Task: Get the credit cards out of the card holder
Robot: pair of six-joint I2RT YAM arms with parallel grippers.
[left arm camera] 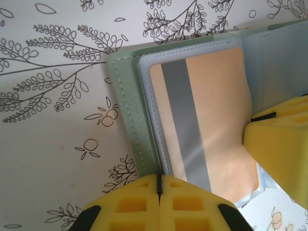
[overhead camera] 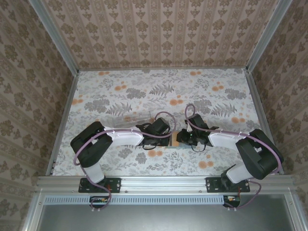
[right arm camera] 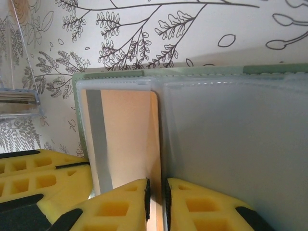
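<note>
Yellow pads of the left gripper (left arm camera: 159, 186) sat pressed together on the near edge of the card holder (left arm camera: 126, 110), clamping it. Near the holder's fold, the right gripper (right arm camera: 156, 195) was closing on the long edge of the tan-orange card (left arm camera: 216, 110), which lay inside the holder's clear pocket.

To do this well, I judged the card should slide straight along the pocket toward its open side, with the left clamp firm so the holder would not trail. Whether pocket film would be nipped too, I could not tell.

Left wrist view gave me the card's face and its 1 dark stripe. Right wrist view added the clear plastic case (right arm camera: 19, 91) beyond the holder's left end.
</note>
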